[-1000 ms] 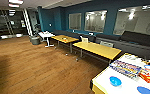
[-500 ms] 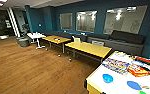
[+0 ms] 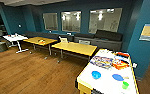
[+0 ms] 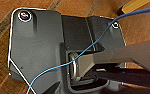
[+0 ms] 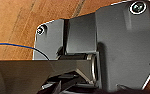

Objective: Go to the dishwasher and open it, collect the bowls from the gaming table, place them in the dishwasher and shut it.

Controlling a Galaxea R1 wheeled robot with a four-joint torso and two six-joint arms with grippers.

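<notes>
The gaming table (image 3: 108,86) stands at the lower right of the head view, with a white top and yellow sides. On its near half lie a blue bowl (image 3: 96,74), a second blue bowl (image 3: 117,77) and a smaller green bowl (image 3: 125,85), spaced apart. Colourful flat boxes (image 3: 108,62) cover its far end. The dishwasher is out of view. Both wrist views look down past the robot's dark plate onto wooden floor.
Two yellow-topped tables (image 3: 74,48) stand in a row mid-room, with a dark sofa (image 3: 101,40) along the blue wall behind them. A small white table (image 3: 14,38) is at the far left. Open wooden floor (image 3: 33,72) spreads left of the gaming table.
The whole head view has shifted: the camera has turned right, so the gaming table and yellow tables sit further left in the picture. The bowls lie as before.
</notes>
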